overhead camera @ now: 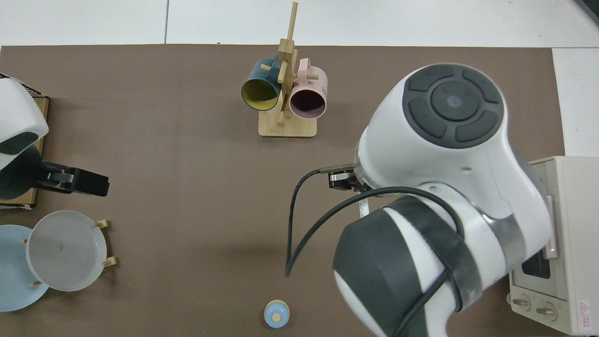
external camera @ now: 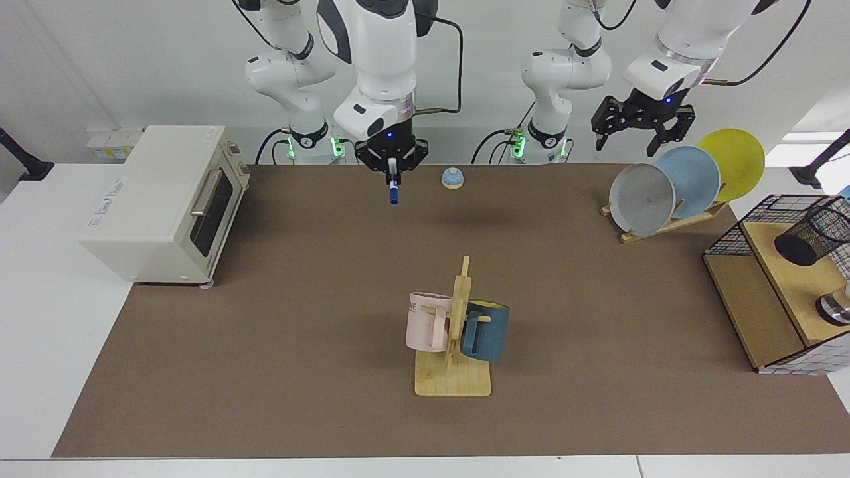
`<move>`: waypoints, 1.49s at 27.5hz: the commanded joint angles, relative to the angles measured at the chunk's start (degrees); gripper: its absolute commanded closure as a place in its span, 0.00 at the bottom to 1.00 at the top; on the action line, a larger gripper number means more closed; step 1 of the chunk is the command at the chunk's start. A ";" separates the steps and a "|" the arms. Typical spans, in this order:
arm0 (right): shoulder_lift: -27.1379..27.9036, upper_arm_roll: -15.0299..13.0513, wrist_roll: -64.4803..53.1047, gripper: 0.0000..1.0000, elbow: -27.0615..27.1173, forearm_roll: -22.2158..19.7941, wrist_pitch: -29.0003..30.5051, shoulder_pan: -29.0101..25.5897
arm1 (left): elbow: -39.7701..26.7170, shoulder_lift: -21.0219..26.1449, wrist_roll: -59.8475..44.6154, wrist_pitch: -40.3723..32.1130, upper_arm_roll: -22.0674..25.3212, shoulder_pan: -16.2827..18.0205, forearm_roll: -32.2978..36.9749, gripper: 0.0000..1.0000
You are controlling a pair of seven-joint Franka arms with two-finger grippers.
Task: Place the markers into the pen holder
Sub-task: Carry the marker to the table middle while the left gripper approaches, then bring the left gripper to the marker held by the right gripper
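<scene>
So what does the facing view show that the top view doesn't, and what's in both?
Only the facing view shows the marker hanging from the right gripper and the pen holder lying tilted on the wooden shelf. Only the top view looks into the mouths of the mugs. Both share the mug stand, toaster oven and bell.

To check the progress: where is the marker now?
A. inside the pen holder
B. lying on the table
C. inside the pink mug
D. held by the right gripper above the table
D: the right gripper holds the marker hanging blue end down, far from the pen holder.
</scene>
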 commanded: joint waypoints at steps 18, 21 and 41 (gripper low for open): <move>7.90 0.08 18.35 1.00 7.65 0.98 7.96 8.94 | -12.88 -6.08 -0.99 13.08 -6.63 -6.35 -9.23 0.01; 9.13 0.00 18.35 1.00 9.23 0.98 8.05 8.94 | -14.21 -6.43 0.93 14.93 -6.71 -7.32 -9.32 0.01; 11.60 -0.18 21.33 1.00 10.55 5.20 14.65 8.15 | -20.62 -9.68 11.84 20.90 -5.75 -6.00 -17.94 0.07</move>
